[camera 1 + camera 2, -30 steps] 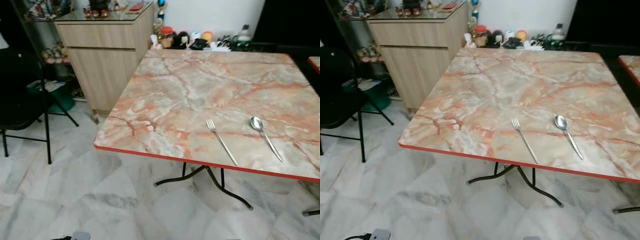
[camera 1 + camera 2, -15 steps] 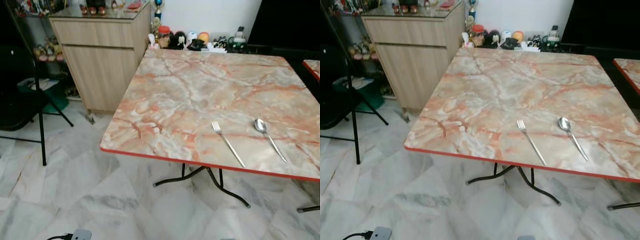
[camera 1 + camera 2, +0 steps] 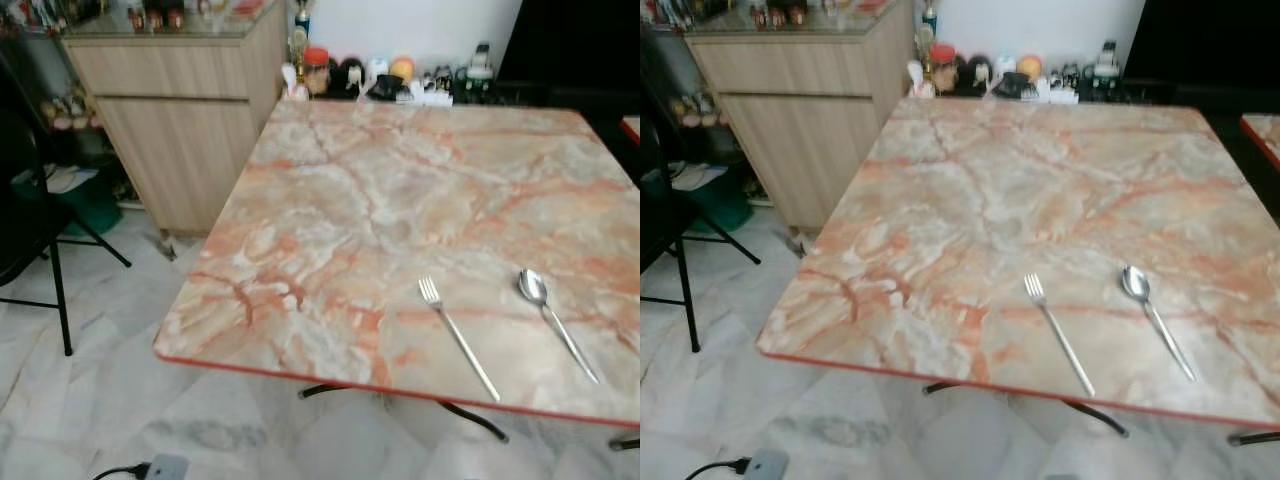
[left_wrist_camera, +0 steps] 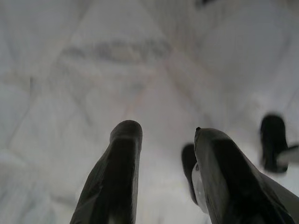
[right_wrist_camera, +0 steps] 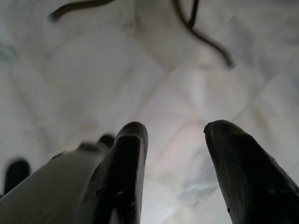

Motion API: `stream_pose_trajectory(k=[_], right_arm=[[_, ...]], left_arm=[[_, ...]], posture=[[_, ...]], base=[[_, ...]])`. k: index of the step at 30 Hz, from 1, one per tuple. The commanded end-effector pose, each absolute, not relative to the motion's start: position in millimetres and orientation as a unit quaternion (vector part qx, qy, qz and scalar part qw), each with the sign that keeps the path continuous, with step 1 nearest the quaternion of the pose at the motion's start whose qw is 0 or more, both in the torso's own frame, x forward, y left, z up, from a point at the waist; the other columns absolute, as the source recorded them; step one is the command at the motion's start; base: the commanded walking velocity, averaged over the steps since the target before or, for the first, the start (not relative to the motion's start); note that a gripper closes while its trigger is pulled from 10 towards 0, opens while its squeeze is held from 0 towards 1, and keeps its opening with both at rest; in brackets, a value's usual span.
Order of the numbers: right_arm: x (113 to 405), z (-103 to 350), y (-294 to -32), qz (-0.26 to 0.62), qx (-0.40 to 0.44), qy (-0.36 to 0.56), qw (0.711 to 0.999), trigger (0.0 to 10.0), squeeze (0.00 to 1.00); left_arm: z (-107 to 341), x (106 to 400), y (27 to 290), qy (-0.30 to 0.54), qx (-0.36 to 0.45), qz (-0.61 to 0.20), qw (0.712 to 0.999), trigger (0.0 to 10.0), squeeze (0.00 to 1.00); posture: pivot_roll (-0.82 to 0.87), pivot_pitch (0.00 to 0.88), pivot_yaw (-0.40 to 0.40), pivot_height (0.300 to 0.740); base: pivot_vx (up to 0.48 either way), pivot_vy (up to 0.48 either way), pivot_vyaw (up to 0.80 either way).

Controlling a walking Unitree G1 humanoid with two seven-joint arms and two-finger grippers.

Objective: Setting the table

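A marble-patterned table (image 3: 400, 200) with a red edge stands in front of me. A silver fork (image 3: 457, 337) lies near its front edge, tines pointing away from me. To the fork's right rests a silver spoon (image 3: 556, 322), bowl away from me. In the left wrist view my left gripper (image 4: 163, 133) hangs open over the marble floor, with nothing between its fingers. My right gripper (image 5: 175, 128) hangs open above the floor near the table's black legs (image 5: 201, 32), also empty.
A wooden cabinet (image 3: 185, 120) stands at the table's far left corner. Jars and small items (image 3: 385, 75) line the wall behind the table. A black folding chair (image 3: 35, 230) stands to the left. A grey plug and cable (image 3: 160, 467) lie on the floor.
The whole picture has shifted and the table looks bigger and lower in view: the camera has come closer. The fork and spoon have not moved on the table.
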State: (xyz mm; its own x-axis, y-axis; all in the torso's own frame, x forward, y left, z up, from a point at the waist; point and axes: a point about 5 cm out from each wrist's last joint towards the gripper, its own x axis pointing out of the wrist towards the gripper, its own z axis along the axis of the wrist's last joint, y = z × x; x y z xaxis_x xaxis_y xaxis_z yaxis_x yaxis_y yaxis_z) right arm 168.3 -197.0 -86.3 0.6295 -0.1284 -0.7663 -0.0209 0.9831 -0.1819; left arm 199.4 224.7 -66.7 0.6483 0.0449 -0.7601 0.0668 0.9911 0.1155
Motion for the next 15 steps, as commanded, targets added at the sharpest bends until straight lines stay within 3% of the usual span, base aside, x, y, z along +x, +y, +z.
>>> stream_pose_trajectory(k=[1, 10, 15], right_arm=[[156, -93, -187, -0.024, -0.073, 0.447, 0.891, 10.0, 0.00], [154, -93, -190, -0.045, -0.054, 0.441, 0.895, 10.0, 0.00], [168, -81, -200, -0.083, -0.010, 0.370, 0.925, 10.0, 0.00]], left_arm=[[-74, 182, 233, 0.446, 0.076, -0.003, 0.892, 10.0, 0.00], [-76, 180, 230, 0.448, 0.078, -0.009, 0.891, 10.0, 0.00], [-78, 176, 228, 0.450, 0.077, -0.009, 0.889, 10.0, 0.00]], posture=[[0.02, 0.108, 0.031, 0.740], [0.01, 0.115, 0.017, 0.740], [0.00, 0.118, -0.003, 0.740]], base=[[0.000, 0.000, 0.00], [0.000, 0.000, 0.00], [0.000, 0.000, 0.00]])
